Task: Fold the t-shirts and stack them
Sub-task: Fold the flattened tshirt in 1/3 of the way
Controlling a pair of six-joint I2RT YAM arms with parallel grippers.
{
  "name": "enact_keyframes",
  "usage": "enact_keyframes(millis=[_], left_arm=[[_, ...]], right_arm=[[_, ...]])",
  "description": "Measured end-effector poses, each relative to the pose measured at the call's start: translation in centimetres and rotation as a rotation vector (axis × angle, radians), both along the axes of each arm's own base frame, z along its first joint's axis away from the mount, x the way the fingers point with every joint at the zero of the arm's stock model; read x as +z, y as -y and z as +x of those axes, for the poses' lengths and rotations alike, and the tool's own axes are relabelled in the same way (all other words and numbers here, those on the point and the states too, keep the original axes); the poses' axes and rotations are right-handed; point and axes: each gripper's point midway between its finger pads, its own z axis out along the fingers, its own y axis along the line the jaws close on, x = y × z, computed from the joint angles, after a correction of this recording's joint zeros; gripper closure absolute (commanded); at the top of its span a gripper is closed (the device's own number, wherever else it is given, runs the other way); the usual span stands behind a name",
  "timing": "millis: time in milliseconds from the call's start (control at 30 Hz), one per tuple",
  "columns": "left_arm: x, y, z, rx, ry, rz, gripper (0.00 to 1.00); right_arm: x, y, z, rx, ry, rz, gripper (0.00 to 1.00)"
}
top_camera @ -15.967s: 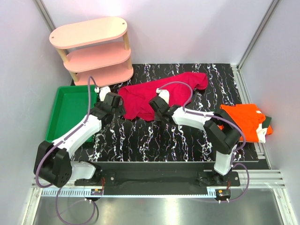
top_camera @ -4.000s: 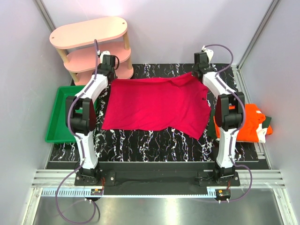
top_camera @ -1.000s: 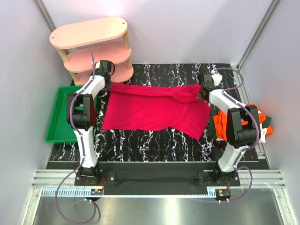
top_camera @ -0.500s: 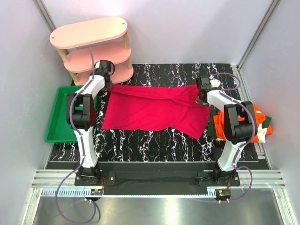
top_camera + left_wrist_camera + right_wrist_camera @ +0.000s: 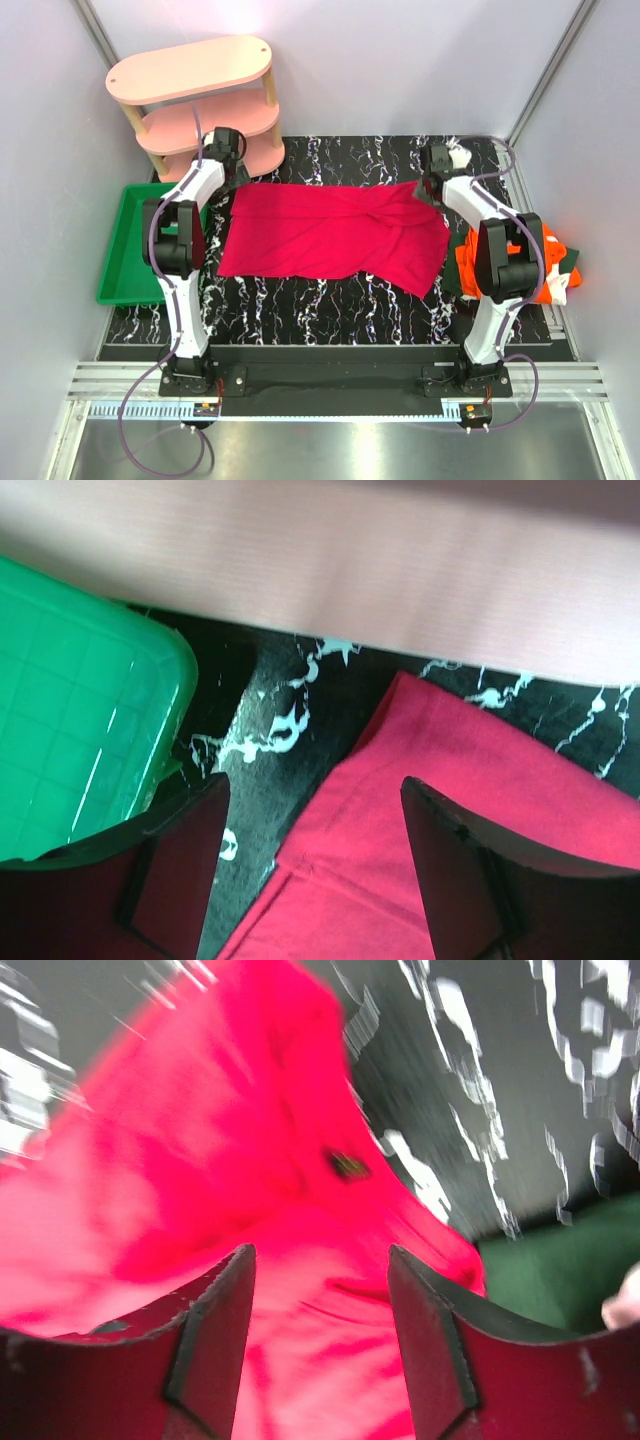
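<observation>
Cloth is lying spread across the middle of the worktop [image 5: 330, 300]: the crimson t-shirt [image 5: 330, 232] is resting flat, its far edge rumpled into low folds toward the right. The orange t-shirt [image 5: 545, 262] is sitting bunched at the worktop's right edge, just beside the crimson one, with the dark green t-shirt [image 5: 453, 281] showing from under it. The left tool [image 5: 310, 870] is hanging over the crimson shirt's far left corner with its jaws standing wide apart and nothing between them. The right tool [image 5: 320, 1330] is hanging over the far right corner near a small dark tag [image 5: 348, 1165], its jaws also parted and gripping nothing, though that view is blurred. The green tray [image 5: 150, 240] is sitting at the left of the worktop, and the pink shelf [image 5: 200, 100] is standing behind it at the far left.
</observation>
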Motion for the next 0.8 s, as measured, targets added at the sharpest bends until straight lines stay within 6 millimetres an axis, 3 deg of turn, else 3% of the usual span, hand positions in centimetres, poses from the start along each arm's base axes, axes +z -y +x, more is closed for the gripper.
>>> enact_keyframes(millis=[233,300,333,367,467,533,667,800], left_arm=[[0.5,2.2,-0.7,-0.047,-0.035,-0.022,0.29],[0.5,3.1,-0.8,-0.070,-0.044,-0.036,0.29],[0.5,3.6,-0.7,-0.078,-0.044,-0.041,0.29],[0.5,4.0,-0.6,-0.086,-0.044,-0.046,0.30],[0.3,4.8,-0.2,-0.095,-0.037,-0.051,0.30],[0.3,5.2,0.0,-0.104,-0.030,-0.054,0.31],[0.2,6.2,0.6,-0.124,-0.010,-0.067,0.31],[0.1,6.5,0.8,-0.131,-0.002,-0.071,0.32]], right_arm=[[9.5,-1.7,6.5,0.066,0.246,0.041,0.41],[10.1,-2.1,7.5,0.081,0.269,0.055,0.54],[9.7,-2.5,8.0,0.095,0.266,0.063,0.62],[9.0,-2.7,8.4,0.103,0.256,0.067,0.75],[4.4,-3.4,9.0,0.128,0.170,0.081,0.91],[0.4,-3.6,8.7,0.138,0.085,0.086,0.94],[-5.0,-3.8,7.2,0.143,-0.049,0.093,0.94],[-4.0,-4.0,8.1,0.143,-0.022,0.097,0.91]])
